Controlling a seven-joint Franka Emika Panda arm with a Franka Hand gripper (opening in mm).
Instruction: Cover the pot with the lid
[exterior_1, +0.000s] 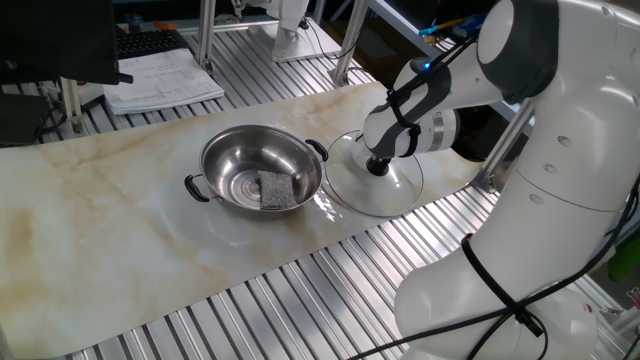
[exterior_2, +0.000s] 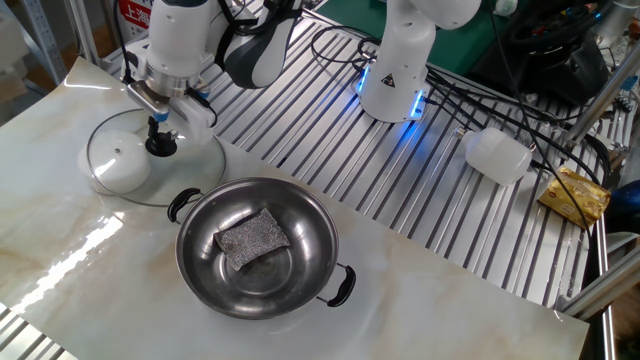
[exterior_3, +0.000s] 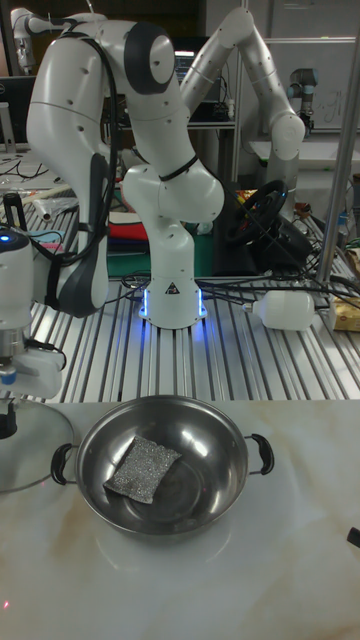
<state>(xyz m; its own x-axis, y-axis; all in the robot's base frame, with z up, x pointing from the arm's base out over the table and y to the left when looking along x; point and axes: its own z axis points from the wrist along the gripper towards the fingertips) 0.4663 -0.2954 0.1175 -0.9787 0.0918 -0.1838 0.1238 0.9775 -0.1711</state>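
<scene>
The pot (exterior_1: 262, 170) (exterior_2: 258, 250) (exterior_3: 160, 475) is shiny steel with two black side handles and sits on the marble sheet, holding a grey scouring pad (exterior_2: 250, 238). Right beside it, the clear glass lid (exterior_1: 400, 190) (exterior_2: 195, 165) (exterior_3: 40, 460) lies flat on the sheet, partly cut off at the left edge of the tall view. My gripper (exterior_1: 380, 164) (exterior_2: 158, 142) (exterior_3: 6, 415) points straight down at the lid's centre, its fingers open around the black knob. The lid's rim still rests on the sheet.
A white bottle (exterior_2: 497, 155) (exterior_3: 285, 310) lies on the slatted metal table behind the pot, with a yellow packet (exterior_2: 575, 195) further right. My own arm's base (exterior_2: 395, 70) glows blue at the back. Papers (exterior_1: 160, 80) sit beyond the sheet's far edge.
</scene>
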